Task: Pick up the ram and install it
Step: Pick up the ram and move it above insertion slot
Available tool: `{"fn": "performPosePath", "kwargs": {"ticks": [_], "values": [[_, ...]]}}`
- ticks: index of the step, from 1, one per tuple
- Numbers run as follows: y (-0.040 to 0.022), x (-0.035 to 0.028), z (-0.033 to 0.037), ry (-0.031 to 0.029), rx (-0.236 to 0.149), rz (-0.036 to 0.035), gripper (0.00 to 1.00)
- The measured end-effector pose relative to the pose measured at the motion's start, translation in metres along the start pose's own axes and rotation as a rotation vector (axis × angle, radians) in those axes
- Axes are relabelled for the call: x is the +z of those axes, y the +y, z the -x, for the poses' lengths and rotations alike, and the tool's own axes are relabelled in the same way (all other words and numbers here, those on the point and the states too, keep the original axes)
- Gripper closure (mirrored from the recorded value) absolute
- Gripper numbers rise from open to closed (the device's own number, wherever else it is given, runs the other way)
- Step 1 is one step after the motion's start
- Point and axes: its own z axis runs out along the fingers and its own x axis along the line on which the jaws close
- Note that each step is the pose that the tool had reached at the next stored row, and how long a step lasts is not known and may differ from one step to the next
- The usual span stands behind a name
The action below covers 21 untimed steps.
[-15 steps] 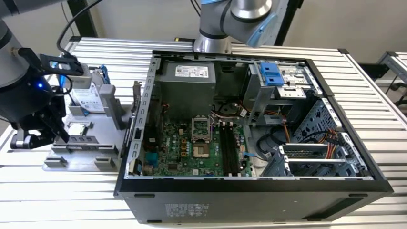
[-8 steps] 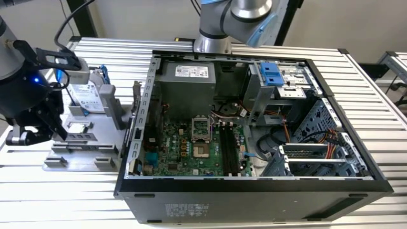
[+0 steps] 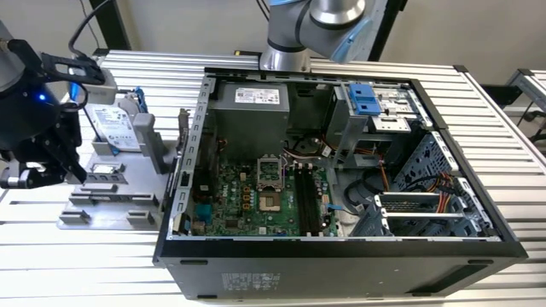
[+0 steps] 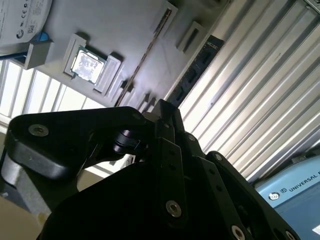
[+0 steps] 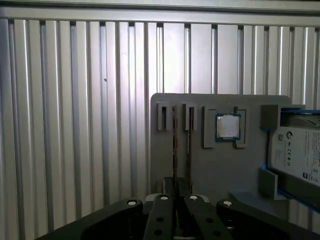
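We found the end effector [image 3: 41, 174] poised above the grey holding plate [image 3: 66, 221] on the slatted table [image 3: 85, 272], at the exterior view's left of the open computer case [image 3: 341, 248]. It stood narrow, and we saw the ram carried in it. In the first wrist view the end effector [image 5: 178, 201] was lined up with the ram [image 5: 175, 142], which ran straight ahead of it. We judged that alignment to suit a grasp across the stick's flat faces.

The ram was held in the end effector, above the plate. Its end sat between the fingers, clear of the small upright blocks. Seen edge-on, it presented as a thin, long, dark strip, with a second like strip just beside it. Its chips could not be made out.

The processor chip [image 5: 227, 126] sat in its own recess near the ram, and the hard drive [image 5: 300, 152] lay beyond that. Inside the case the long black memory slots [image 3: 310, 198] appeared unfilled, so we judged the installation not yet done.
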Motion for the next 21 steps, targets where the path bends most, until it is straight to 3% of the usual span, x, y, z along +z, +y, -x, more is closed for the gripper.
{"fn": "performPosePath", "kwargs": {"ticks": [11,21], "values": [[0.0002,-0.0211,0.0015,0.0001,0.000,0.0001,1.00],[0.0002,-0.0333,0.0024,-0.0001,0.024,-0.0016,1.00]]}}
